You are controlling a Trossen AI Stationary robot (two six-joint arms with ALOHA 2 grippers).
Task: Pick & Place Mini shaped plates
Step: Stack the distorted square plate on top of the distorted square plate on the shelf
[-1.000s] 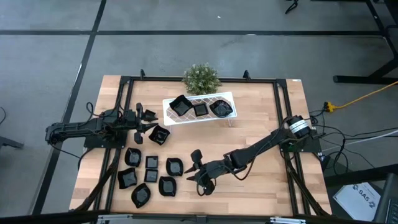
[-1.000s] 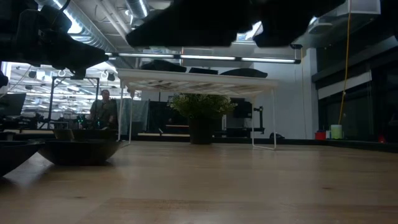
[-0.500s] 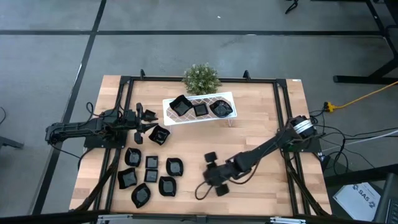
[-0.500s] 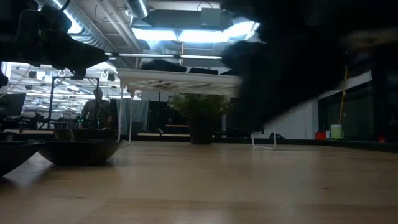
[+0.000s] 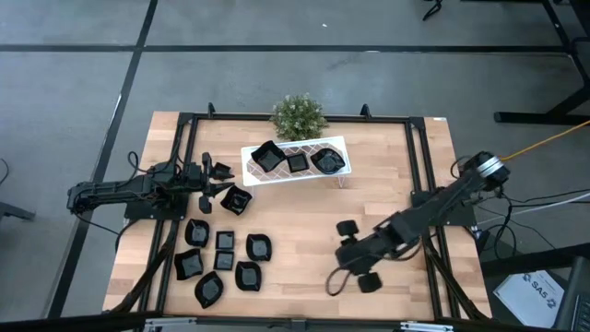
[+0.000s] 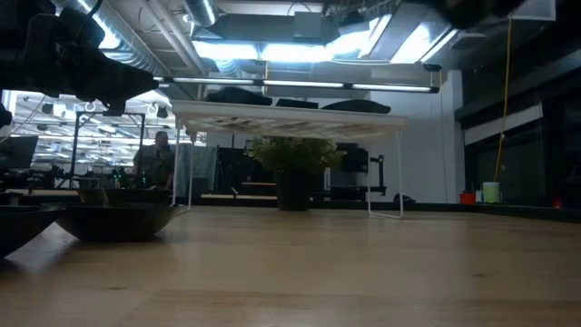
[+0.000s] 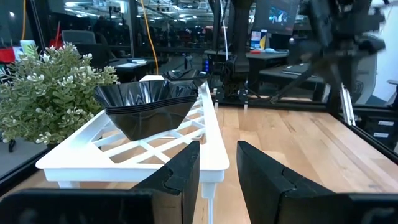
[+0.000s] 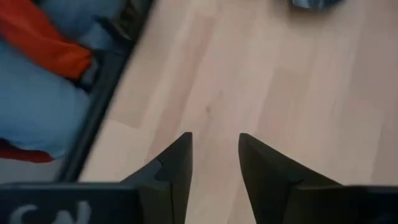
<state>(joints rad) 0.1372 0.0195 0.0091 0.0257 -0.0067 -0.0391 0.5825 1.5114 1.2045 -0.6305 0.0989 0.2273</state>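
Three mini shaped plates (image 5: 297, 161), glossy and black, sit on the white lattice rack (image 5: 253, 175) at the table's far middle. One more (image 5: 236, 199) lies on the wood just off the rack's left end. Several more (image 5: 221, 258) lie on the table at the near left. My left gripper (image 5: 219, 181) stands open and level beside the rack's left end, empty (image 7: 217, 168). My right gripper (image 5: 353, 256) hangs open above bare wood at the near right, tilted down, with nothing between its fingers (image 8: 214, 155).
A small green plant (image 5: 298, 116) stands behind the rack at the far edge. A black frame (image 5: 419, 184) runs round the table. Bare wood (image 5: 387, 175) lies to the right of the rack. A person (image 6: 159, 159) shows far off in the room.
My right gripper has swung from beside the near-left plates toward the table's right edge, rising, rolling and tipping its wrist, still open and empty. In the low view it has passed across and gone up out of the picture. No plate has moved.
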